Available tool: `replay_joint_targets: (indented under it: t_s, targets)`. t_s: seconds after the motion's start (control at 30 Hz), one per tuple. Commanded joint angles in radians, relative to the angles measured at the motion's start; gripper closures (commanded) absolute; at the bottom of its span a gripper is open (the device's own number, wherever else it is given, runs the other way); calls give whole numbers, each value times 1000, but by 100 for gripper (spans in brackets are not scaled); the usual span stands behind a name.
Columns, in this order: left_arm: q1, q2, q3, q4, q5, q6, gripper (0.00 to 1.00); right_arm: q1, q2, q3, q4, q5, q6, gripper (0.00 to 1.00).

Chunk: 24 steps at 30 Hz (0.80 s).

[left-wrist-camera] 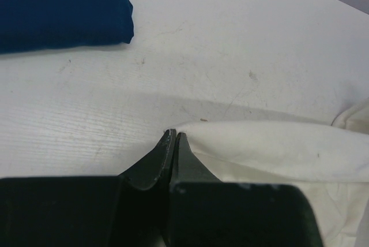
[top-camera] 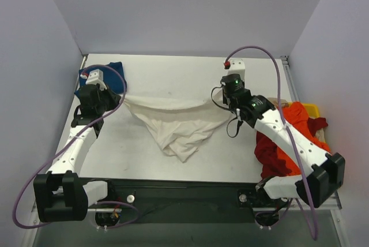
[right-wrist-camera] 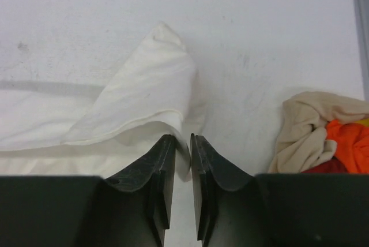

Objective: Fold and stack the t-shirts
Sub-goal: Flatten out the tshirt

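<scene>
While the cream t-shirt (top-camera: 180, 133) stretches between both arms, left gripper (left-wrist-camera: 173, 135) is clamped on one end, right gripper (right-wrist-camera: 183, 143) is letting go of the other

Top view looks down from behind; both close, low wrist views share the cream t-shirt (top-camera: 179, 131).

Looks like a robotics lab test cell: boxed in on three sides by plain pale walls (top-camera: 190, 10), floored with a scuffed white table (top-camera: 173, 74), rigged with a left arm (top-camera: 75, 143) and a right arm (top-camera: 288, 137) bolted to a black rail (top-camera: 184, 189), strung with loose purple cables (top-camera: 253, 47)
</scene>
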Motion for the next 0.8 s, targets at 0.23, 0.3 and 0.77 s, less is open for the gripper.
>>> replay_joint_targets:
  t_s: [0.23,0.3,0.77]
  targets:
    - [38,-10,-22,77,59,-8,100,-16,-153,-86,-174,258,94,62]
    - [36,-6,-32,97,92,-19,100,-16,-154,-86,-158,187,78,60]
    - [35,0,-54,111,120,-25,100,32,281,58,103,-534,-33,49]
